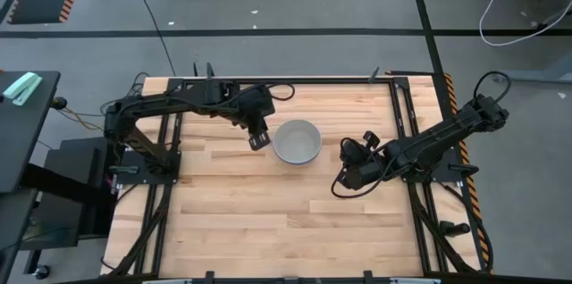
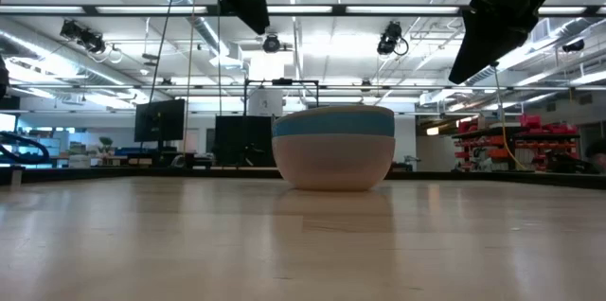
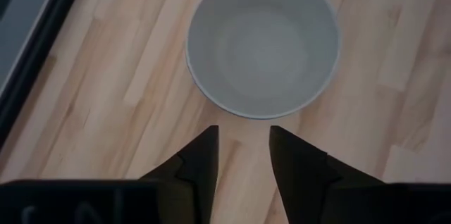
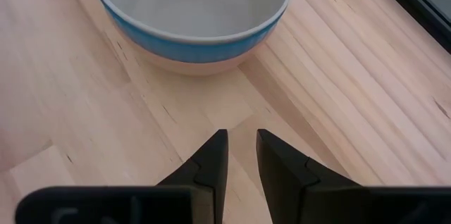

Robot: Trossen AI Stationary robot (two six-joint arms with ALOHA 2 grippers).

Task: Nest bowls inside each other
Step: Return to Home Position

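Note:
The three bowls stand as one stack [image 1: 297,142] near the table's middle. The grey-white bowl [image 3: 262,41] sits innermost, the blue bowl [image 4: 204,44] shows as a band below its rim, and the salmon-pink bowl [image 2: 333,164] is outermost, its base on the wood. My left gripper [image 1: 259,140] hovers just left of the stack, raised off the table, fingers apart [image 3: 243,136] and empty. My right gripper [image 1: 344,181] hangs to the right and nearer, also raised, fingers a little apart [image 4: 242,136], holding nothing.
Bare wooden tabletop [image 1: 250,221] lies all around the stack. Black frame rails [image 1: 400,123] run along the table's left, right and far edges, where the arm bases are mounted.

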